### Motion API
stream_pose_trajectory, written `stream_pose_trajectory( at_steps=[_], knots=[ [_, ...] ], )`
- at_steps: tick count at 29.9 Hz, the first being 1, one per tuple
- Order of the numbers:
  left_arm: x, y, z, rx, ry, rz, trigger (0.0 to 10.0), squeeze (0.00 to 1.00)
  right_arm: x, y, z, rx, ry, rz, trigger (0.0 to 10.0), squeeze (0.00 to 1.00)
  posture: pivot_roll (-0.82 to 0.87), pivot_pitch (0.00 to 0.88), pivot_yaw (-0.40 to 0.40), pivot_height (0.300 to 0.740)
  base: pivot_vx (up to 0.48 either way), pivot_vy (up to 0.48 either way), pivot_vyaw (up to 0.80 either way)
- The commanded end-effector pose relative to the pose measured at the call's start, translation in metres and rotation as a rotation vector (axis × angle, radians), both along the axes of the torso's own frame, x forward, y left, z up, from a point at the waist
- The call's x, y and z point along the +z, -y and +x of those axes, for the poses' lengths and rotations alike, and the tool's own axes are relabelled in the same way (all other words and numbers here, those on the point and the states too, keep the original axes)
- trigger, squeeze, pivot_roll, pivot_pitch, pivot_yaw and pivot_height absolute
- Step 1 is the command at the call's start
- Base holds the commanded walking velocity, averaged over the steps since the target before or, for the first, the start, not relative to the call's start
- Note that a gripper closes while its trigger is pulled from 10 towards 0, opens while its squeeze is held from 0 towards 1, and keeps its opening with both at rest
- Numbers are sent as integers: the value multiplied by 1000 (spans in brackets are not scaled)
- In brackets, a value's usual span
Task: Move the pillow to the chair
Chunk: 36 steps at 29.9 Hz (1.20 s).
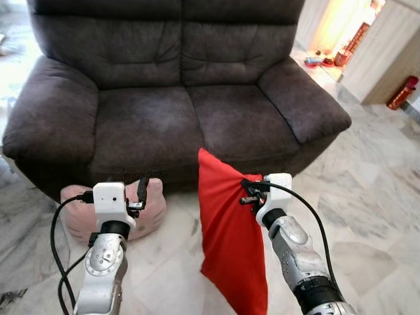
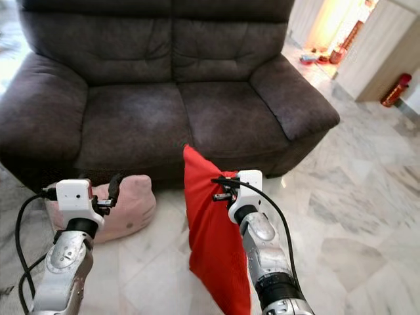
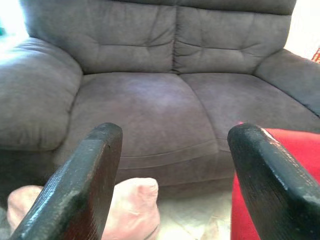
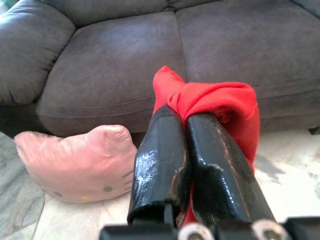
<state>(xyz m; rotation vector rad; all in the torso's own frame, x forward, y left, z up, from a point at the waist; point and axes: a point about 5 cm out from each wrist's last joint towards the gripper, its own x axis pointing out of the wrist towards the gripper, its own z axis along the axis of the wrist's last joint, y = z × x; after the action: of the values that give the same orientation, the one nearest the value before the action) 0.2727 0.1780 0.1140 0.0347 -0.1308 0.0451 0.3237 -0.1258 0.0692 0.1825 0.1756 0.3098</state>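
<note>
A red pillow hangs upright above the floor in front of the dark grey sofa. My right gripper is shut on the pillow's upper right edge, and the fabric bunches around its fingers in the right wrist view. My left gripper is open and holds nothing. It hovers over a pink cat-face pillow that lies on the floor against the sofa front. In the left wrist view the open fingers frame the sofa seat, with the red pillow beside one finger.
The marble floor spreads to the right of the sofa. A doorway with red items lies at the back right, and a red cylinder stands by a wall there. The sofa arms flank the seat.
</note>
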Motion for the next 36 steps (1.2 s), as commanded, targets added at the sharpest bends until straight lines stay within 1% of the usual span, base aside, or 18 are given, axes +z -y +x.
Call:
stream_pose_trajectory(
  at_steps=[1,4,7,10,11,13,17,20,21,22,24,26,28,30,32,33,34,36],
  knots=[
    [2,-2,-1,-16,2,-7,10000,0,38,3,13,22,184,21,10000,0,146,57,-115,740,0,0,0],
    [2,-10,-2,-24,-21,-14,10000,0,41,3,11,94,206,5,10000,0,145,50,-114,740,0,0,0],
    [2,-15,-6,-87,-58,19,10000,0,42,6,8,179,207,-16,10000,0,151,39,-114,740,0,0,0],
    [1,-19,-10,-138,-93,24,10000,0,41,8,5,258,206,-51,10000,0,152,32,-113,740,0,0,0],
    [1,-19,-10,-138,-93,24,10000,0,41,8,5,258,206,-51,10000,0,152,32,-113,740,0,0,0],
    [0,-19,-14,-221,-143,35,10000,0,41,8,0,367,208,-68,10000,0,155,27,-111,740,0,0,0],
    [3,-18,-18,-316,-174,14,10000,0,41,5,-11,512,199,-81,10000,0,156,28,-110,740,0,0,0],
    [8,-16,-19,-380,-185,42,10000,0,38,3,-19,601,186,-93,10000,0,159,36,-111,740,0,0,0],
    [12,-16,-20,-416,-195,77,10000,0,37,3,-23,648,174,-95,10000,0,161,41,-110,740,0,0,0],
    [12,-16,-20,-416,-195,77,10000,0,37,3,-23,648,174,-95,10000,0,161,41,-110,740,0,0,0],
    [18,-14,-23,-493,-207,109,10000,0,36,2,-31,716,164,-72,10000,0,162,48,-110,740,0,0,0],
    [19,-14,-25,-505,-214,123,10000,0,37,1,-33,740,159,-60,10000,0,162,49,-109,740,0,0,0],
    [21,-16,-31,-566,-249,152,10000,0,41,3,-41,813,147,-32,10000,0,160,54,-108,740,0,0,0],
    [20,-17,-35,-592,-274,161,10000,0,42,4,-43,837,142,-27,10000,0,156,56,-108,740,0,0,0],
    [17,-17,-43,-668,-324,194,10000,0,43,6,-44,852,140,-31,10000,0,157,61,-111,740,0,0,0],
    [14,-17,-48,-703,-358,212,10000,0,43,7,-44,852,138,-33,10000,0,157,63,-112,740,0,0,0],
    [8,-18,-59,-784,-437,240,10000,0,44,8,-45,864,134,-31,10000,0,161,66,-113,740,0,0,0],
    [5,-18,-67,-833,-484,265,10000,0,46,9,-46,876,134,-26,10000,0,161,66,-113,740,0,0,0]
  ],
)
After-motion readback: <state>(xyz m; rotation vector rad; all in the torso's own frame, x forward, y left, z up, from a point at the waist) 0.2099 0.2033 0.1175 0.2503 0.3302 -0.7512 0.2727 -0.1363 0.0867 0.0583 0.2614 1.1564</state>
